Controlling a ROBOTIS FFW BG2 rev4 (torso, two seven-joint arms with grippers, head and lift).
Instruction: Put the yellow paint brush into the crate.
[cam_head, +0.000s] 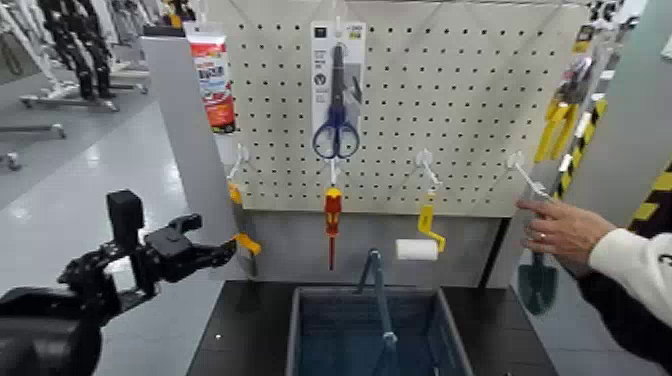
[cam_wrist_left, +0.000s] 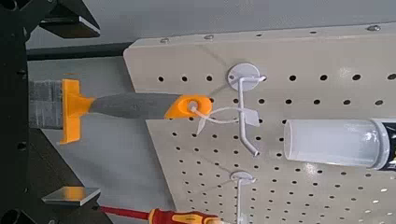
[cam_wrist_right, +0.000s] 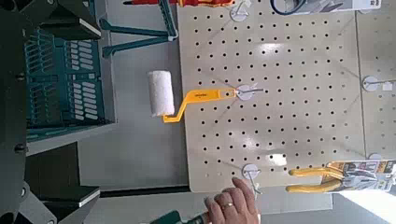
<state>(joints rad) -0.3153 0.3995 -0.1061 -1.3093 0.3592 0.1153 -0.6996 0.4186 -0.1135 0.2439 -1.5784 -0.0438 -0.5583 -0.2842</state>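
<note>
I count one pegboard (cam_head: 275, 110), and on it one red-and-white tube (cam_head: 212, 88) at the top left corner, one carded pair of scissors (cam_head: 338, 95) near the top edge, and one pair of yellow-handled pliers (cam_head: 556, 130) at the right edge. Along the bottom edge I get one yellow paint brush (cam_wrist_left: 138, 105) at the left corner, one screwdriver (cam_head: 332, 215), one roller (cam_head: 418, 248) and one green trowel (cam_head: 537, 285) at the right corner. Below that edge, one crate (cam_head: 294, 335); also one person's hand (cam_head: 565, 232) at the right corner.
</note>
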